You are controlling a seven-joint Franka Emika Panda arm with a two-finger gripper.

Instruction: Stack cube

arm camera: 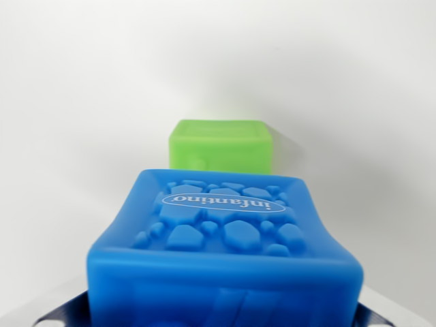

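Blue cube (225,252) fills the wrist view's lower half, embossed face up, sitting between the metal fingers (58,313) of the hand (225,317); looks clenched on it, though contact points are hidden. Green cube (220,145) sits beyond on the white counter (68,136), apart from blue. Stack not yet done: carrying over and placing remain, by my read.

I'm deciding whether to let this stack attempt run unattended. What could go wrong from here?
1. The blue cube fills the lower wrist view and hides the fingertips, so its grip cannot be checked; it might slip.
2. The green cube lies beyond it, partly hidden, so alignment is hard to judge and an off-centre placement might topple.
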